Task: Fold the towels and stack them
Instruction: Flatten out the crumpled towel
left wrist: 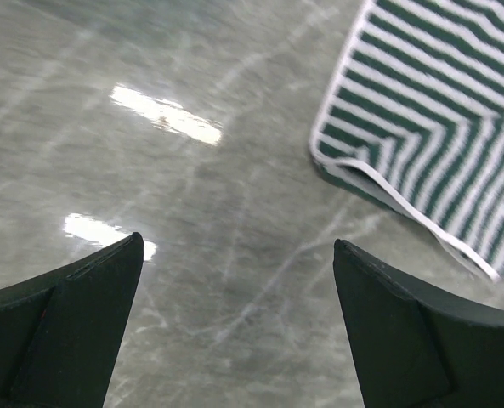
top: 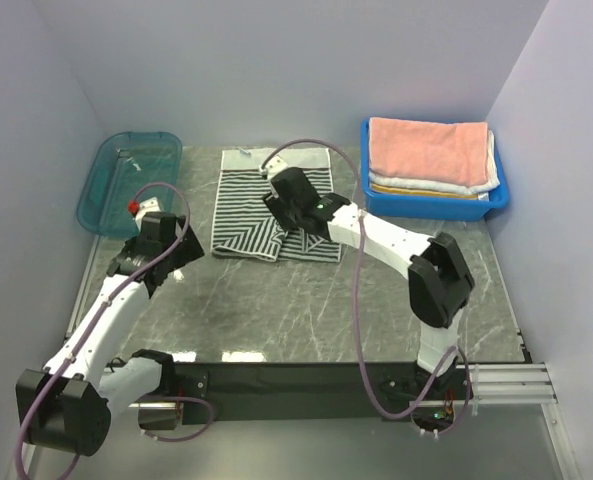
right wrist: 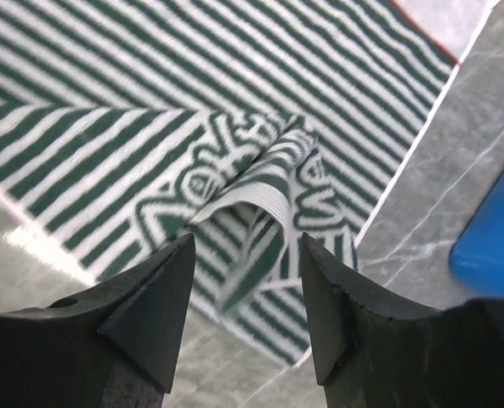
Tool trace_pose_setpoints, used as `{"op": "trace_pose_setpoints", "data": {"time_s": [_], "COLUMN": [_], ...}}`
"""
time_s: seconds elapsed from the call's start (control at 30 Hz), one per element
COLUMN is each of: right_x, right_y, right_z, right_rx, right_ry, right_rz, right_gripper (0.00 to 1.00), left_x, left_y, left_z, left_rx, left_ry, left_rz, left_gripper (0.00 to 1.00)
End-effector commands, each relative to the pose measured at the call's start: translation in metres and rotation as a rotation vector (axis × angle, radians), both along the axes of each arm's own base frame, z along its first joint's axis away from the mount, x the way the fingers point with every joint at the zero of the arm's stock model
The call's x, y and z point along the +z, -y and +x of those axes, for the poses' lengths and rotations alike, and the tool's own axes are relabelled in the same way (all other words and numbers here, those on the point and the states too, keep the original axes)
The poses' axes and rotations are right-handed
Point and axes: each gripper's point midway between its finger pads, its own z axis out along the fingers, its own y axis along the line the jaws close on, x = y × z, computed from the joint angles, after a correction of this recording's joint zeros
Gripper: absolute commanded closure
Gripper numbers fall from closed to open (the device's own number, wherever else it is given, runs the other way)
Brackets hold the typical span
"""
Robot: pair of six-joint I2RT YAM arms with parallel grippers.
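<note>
Cloth of the striped towel (right wrist: 150,85) stands rucked, ungripped, between parted jaws of your right claw (right wrist: 247,246), apparently poised for folding. Your left claw (left wrist: 237,242) hangs wide open, empty, over bench (left wrist: 218,178) nearby.

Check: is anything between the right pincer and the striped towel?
Nothing visible. The right pincer hangs directly over the striped towel, jaws apart, with a raised fold of that towel just beyond its tips.
</note>
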Motion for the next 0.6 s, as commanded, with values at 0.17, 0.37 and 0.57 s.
{"op": "trace_pose_setpoints", "data": {"time_s": [0.17, 0.37, 0.57], "right_x": [0.027, -0.002, -0.022], "right_y": [0.039, 0.060, 0.051], "right_z": [-0.049, -0.067, -0.062], "right_rx": [-0.068, -0.090, -0.081], "right_ry": [-0.023, -0.101, -0.151], "right_rz": [0.246, 0.377, 0.423], "right_gripper": [0.37, 0.34, 0.36], "left_x": [0.001, 0.000, -0.017], "left_y": [0.081, 0.146, 0.195], "left_z": [0.005, 0.008, 0.020], "left_rx": [-0.250, -0.339, -0.333], "left_ry": [0.040, 0.106, 0.099], "left_rz": [-0.290, -0.211, -0.095], "left_gripper": [0.03, 0.01, 0.06]}}
